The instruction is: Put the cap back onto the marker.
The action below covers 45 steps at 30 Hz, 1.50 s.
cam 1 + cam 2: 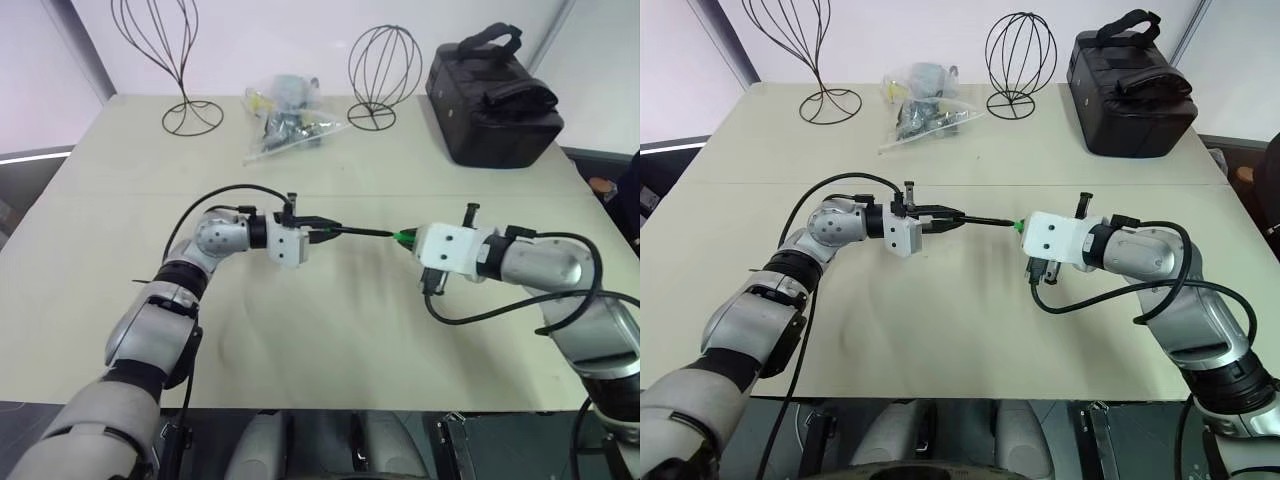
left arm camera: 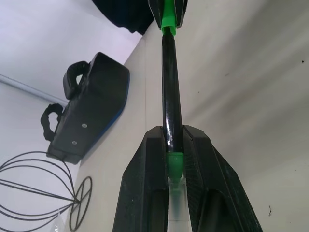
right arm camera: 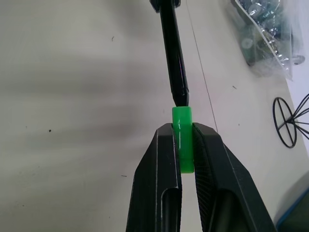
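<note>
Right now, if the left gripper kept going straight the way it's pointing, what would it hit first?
The right gripper. The left gripper holds the marker pointing right at it, tip already at the green cap held there. Whether the tip has entered isn't clear.

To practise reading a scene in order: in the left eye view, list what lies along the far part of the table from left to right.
Tall wire stand → clear plastic bag of small items → round wire stand → black bag.
</note>
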Tool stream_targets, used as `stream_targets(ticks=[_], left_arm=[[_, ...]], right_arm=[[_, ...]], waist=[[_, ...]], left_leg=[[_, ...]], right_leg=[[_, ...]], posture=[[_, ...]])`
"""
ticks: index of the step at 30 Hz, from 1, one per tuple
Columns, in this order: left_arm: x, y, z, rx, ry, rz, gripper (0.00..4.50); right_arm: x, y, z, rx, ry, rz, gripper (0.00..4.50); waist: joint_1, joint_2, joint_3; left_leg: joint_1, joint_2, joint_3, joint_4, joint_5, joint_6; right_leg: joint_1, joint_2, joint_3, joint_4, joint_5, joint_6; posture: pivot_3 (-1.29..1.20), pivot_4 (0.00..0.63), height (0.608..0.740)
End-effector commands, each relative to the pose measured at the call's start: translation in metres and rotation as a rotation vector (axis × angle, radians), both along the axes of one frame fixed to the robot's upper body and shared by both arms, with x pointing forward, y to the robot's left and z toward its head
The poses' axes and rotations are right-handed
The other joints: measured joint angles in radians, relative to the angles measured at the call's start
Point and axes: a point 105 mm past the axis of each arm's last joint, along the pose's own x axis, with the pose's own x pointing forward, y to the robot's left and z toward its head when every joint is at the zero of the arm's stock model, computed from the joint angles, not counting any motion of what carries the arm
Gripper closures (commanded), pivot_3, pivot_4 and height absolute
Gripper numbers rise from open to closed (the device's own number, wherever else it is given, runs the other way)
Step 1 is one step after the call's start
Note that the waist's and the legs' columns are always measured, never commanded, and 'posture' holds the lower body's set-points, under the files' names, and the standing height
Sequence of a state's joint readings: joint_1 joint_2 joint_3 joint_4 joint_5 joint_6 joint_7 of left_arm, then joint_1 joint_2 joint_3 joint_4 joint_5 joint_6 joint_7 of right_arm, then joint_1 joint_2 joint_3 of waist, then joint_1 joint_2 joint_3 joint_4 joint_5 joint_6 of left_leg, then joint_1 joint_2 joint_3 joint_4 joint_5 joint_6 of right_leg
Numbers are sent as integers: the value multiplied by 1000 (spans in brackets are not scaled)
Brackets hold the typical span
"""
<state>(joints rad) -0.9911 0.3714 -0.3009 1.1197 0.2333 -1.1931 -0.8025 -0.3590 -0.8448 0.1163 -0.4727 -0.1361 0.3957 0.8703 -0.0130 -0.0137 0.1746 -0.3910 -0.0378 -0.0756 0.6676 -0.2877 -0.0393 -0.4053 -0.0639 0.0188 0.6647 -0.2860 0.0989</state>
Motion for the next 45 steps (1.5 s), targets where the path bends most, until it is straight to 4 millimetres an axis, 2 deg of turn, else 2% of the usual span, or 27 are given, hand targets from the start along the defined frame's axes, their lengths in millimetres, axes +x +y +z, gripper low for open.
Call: stream_targets(ticks=[1, 24, 37, 45], left_arm=[[-1, -6, 15, -24, -56, -26, 4500], [-9, -13, 11, -35, 126, -114, 4500], [-16, -14, 11, 45, 97, -186, 4500], [-15, -12, 12, 61, 83, -189, 4500]], right_arm=[[-4, 13, 12, 2, -53, 48, 4461], [-2, 25, 17, -35, -130, 75, 4461], [-15, 40, 11, -47, -116, 181, 4461], [-18, 37, 4, -63, -94, 176, 4461]], waist=[[0, 0, 0], [-2, 0, 0], [-1, 0, 0], [-1, 0, 0]], left_leg=[[0, 0, 0, 0, 0, 0], [0, 0, 0, 0, 0, 0], [0, 0, 0, 0, 0, 0], [0, 0, 0, 0, 0, 0]], right_leg=[[0, 0, 0, 0, 0, 0], [0, 0, 0, 0, 0, 0], [0, 0, 0, 0, 0, 0], [0, 0, 0, 0, 0, 0]], posture=[[0, 150, 740], [0, 150, 740], [0, 150, 740], [0, 150, 740]])
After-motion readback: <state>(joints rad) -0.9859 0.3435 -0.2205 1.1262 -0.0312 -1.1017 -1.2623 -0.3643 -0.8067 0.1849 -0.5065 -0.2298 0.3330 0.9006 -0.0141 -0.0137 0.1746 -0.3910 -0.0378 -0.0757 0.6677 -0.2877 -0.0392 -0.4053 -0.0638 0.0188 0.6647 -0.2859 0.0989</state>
